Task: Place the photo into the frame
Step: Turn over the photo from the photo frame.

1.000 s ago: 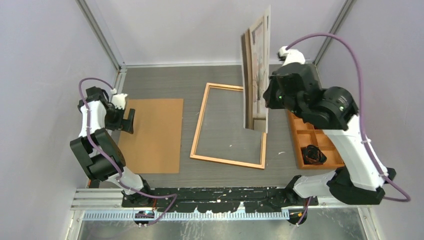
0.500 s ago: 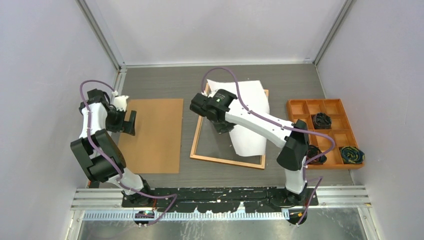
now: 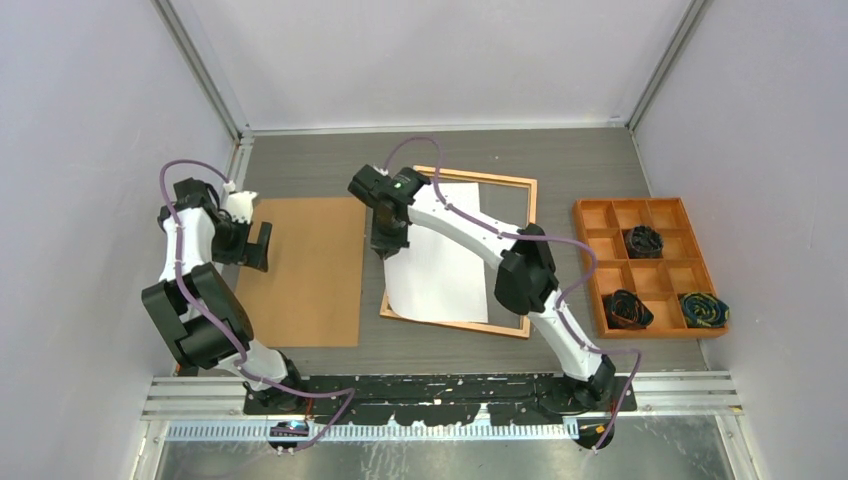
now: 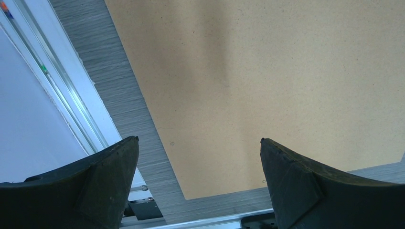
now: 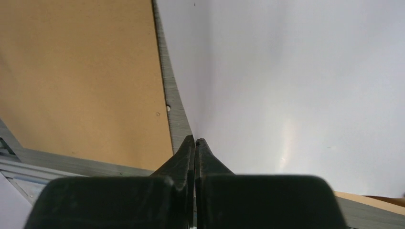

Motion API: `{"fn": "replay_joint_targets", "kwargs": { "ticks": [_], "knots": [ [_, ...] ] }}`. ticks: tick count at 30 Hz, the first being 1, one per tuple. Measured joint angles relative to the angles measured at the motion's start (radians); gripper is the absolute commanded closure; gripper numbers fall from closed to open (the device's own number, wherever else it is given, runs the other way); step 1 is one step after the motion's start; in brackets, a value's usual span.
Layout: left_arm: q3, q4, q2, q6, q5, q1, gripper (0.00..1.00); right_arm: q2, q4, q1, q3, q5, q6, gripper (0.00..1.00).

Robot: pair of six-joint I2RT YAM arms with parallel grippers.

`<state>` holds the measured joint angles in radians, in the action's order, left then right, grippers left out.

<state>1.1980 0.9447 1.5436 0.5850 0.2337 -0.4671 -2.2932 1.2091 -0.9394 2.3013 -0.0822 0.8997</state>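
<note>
Left gripper point(image 3: 261, 244): jaws wide apart, hovering at the left edge of the flat brown rectangular backing board point(image 3: 305, 270). Right gripper point(image 5: 195, 139): jaws clamped on the left edge of the white-backed paper photo point(image 3: 445, 270). The photo lies blank side up across the orange-brown wooden picture frame point(image 3: 510, 179). Orange compartment tray point(image 3: 630, 201) is far right.

Lab: white-walled enclosure point(image 3: 430, 60), aluminium rails point(image 3: 200, 398)
</note>
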Motion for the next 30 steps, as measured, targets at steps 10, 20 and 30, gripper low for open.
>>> {"fn": "replay_joint_targets", "kwargs": {
  "ticks": [10,20,30],
  "knots": [
    [-0.003,-0.007,0.000,0.003,-0.016,0.000,0.00,-0.006,-0.057,0.008,-0.127,-0.019,0.195,0.99],
    [-0.006,-0.008,0.000,0.019,-0.029,0.000,0.00,0.005,-0.033,0.034,-0.146,-0.113,0.213,0.99],
    [-0.005,-0.008,0.003,0.022,-0.029,0.000,0.00,0.011,-0.005,0.047,-0.175,-0.169,0.209,0.99]
  ]
}}
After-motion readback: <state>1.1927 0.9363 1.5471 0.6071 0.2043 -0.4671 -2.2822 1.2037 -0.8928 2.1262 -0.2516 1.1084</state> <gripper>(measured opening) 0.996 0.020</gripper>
